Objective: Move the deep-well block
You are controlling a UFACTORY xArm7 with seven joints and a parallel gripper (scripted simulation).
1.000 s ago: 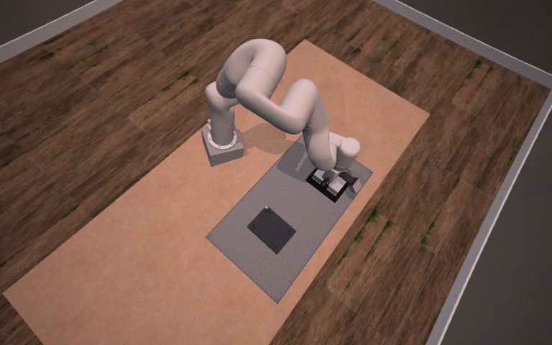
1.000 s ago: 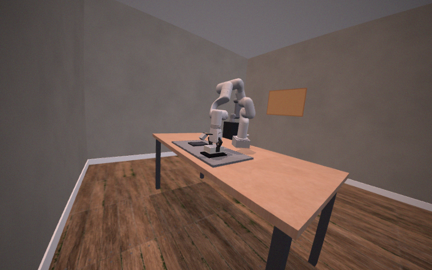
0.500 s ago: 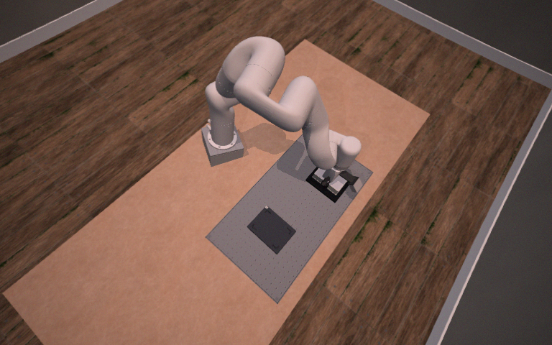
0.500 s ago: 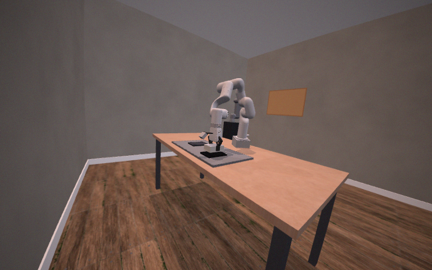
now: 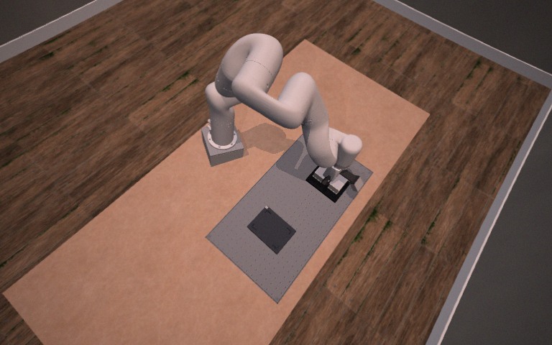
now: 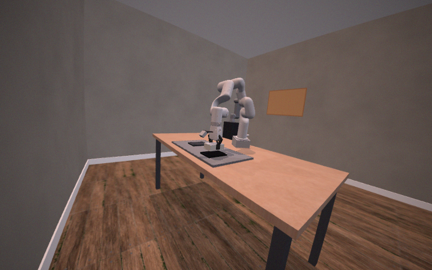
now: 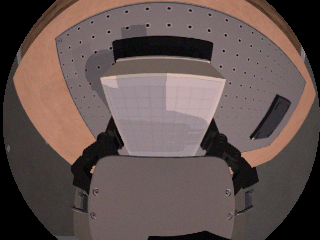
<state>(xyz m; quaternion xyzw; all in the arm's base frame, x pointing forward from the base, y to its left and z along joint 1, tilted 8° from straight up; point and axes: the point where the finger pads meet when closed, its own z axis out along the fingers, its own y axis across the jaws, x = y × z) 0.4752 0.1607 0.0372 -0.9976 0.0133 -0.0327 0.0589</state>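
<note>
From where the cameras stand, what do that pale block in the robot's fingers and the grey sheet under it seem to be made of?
The deep-well block looks like pale, slightly glossy plastic: smooth whitish faces with a faint grid on top. It is clamped in the gripper. The grey base plate looks like matte metal, judging by its flat grey surface and regular rows of small holes. The table looks like smooth light wood or laminate.

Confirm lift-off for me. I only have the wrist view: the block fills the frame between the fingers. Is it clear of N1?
Observer: Yes. In the exterior view the block hangs above nest N1 with a gap under it, and the gripper is shut on it.
Operator: Is N2 free?
Observer: In the top view N2 bears nothing. It has a white mark at one corner.
Operator: Is the block level?
Observer: It looks level from the exterior view, but it is too small there to be sure.
</note>
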